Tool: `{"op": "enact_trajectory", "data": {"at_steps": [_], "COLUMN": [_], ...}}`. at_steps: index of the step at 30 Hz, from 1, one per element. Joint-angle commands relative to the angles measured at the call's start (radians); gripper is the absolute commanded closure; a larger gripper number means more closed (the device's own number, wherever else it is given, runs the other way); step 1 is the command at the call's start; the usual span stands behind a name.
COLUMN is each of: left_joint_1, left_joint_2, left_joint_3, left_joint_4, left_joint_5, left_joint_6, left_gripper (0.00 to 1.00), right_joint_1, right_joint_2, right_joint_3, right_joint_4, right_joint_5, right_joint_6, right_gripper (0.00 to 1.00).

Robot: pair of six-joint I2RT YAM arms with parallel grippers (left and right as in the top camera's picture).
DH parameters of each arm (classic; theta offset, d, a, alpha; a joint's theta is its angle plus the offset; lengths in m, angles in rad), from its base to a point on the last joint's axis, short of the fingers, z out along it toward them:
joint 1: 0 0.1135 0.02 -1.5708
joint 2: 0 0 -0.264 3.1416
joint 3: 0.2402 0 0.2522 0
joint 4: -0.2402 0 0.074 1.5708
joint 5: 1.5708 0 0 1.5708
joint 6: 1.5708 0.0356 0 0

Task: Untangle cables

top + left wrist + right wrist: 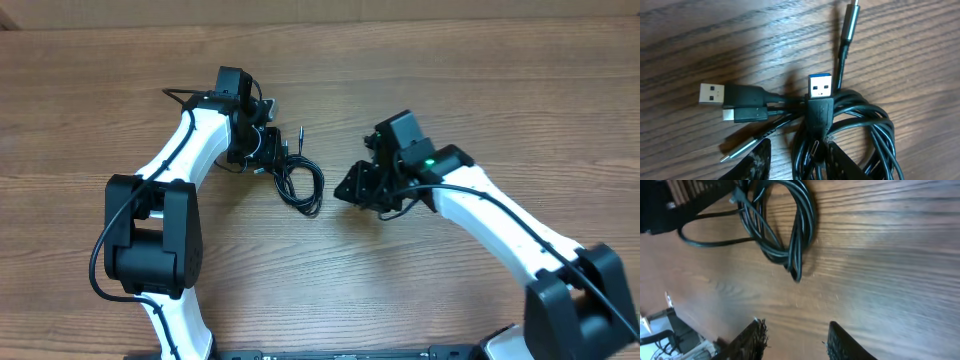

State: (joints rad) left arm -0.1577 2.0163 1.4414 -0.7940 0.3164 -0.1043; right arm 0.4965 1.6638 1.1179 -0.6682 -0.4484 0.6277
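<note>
While brown wood-grain table fills the views, only blurred clutter showing past its edge, count is one tangled bundle of black cables on it with two USB-A plugs. Left gripper sits over the bundle, fingers spread, clamping nothing; right gripper just beside the bundle, also spread, empty.

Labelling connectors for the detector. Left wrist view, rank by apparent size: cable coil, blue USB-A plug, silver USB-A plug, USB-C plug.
1. cable coil
2. blue USB-A plug and silver USB-A plug: look alike, not ranked
3. USB-C plug
</note>
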Motion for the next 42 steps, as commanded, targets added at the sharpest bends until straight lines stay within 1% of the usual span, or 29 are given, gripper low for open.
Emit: {"op": "enact_trajectory", "data": {"at_steps": [1,4,5,7,10,14,17,21,24,26,30,32,37,40,42], "left_joint_1": [-0.008,-0.012,-0.013,-0.014,-0.014,-0.016,-0.022,-0.033,-0.039,-0.042,-0.043,-0.047,-0.055,-0.06,-0.06], "left_joint_2": [0.017,0.017,0.017,0.017,0.017,0.017,0.017,0.017,0.017,0.017,0.017,0.017,0.017,0.017,0.017], "left_joint_3": [-0.008,-0.008,-0.008,-0.008,-0.008,-0.008,-0.008,-0.008,-0.008,-0.008,-0.008,-0.008,-0.008,-0.008,-0.008], "left_joint_4": [0.003,0.003,0.003,0.005,0.006,0.006,0.005,0.006,0.006,0.006,0.005,0.005,0.005,0.005,0.003], "left_joint_5": [-0.045,0.005,0.025,0.06,0.105,0.104,0.104,0.093,0.034,0.001,-0.002,-0.002,-0.006,-0.014,-0.016], "left_joint_6": [-0.055,-0.056,-0.056,-0.056,-0.056,-0.056,-0.056,-0.053,-0.053,-0.054,-0.054,-0.054,-0.053,-0.053,-0.053], "left_gripper": [0.69,0.83,0.86,0.89,0.85,0.78,0.71,0.66,0.66,0.66,0.62,0.6,0.59,0.6,0.6], "right_joint_1": [0.039,0.062,0.072,0.084,0.098,0.112,0.125,0.151,0.177,0.193,0.217,0.229,0.254,0.267,0.268], "right_joint_2": [0.053,0.092,0.106,0.129,0.15,0.151,0.151,0.152,0.152,0.152,0.153,0.16,0.189,0.197,0.197], "right_joint_3": [-0.007,-0.007,-0.007,-0.007,-0.007,-0.007,-0.008,-0.008,-0.008,-0.009,-0.019,-0.022,-0.032,-0.032,-0.032], "right_joint_4": [0.04,0.081,0.099,0.126,0.14,0.142,0.143,0.164,0.187,0.186,0.19,0.195,0.258,0.265,0.264], "right_joint_5": [0.055,0.074,0.074,0.075,0.126,0.18,0.208,0.232,0.256,0.311,0.417,0.462,0.47,0.474,0.474], "right_joint_6": [0.084,0.108,0.109,0.109,0.141,0.164,0.19,0.214,0.215,0.245,0.31,0.319,0.319,0.319,0.319], "right_gripper": [0.6,0.6,0.6,0.6,0.6,0.6,0.61,0.61,0.61,0.64,0.65,0.65,0.65,0.65,0.67]}}
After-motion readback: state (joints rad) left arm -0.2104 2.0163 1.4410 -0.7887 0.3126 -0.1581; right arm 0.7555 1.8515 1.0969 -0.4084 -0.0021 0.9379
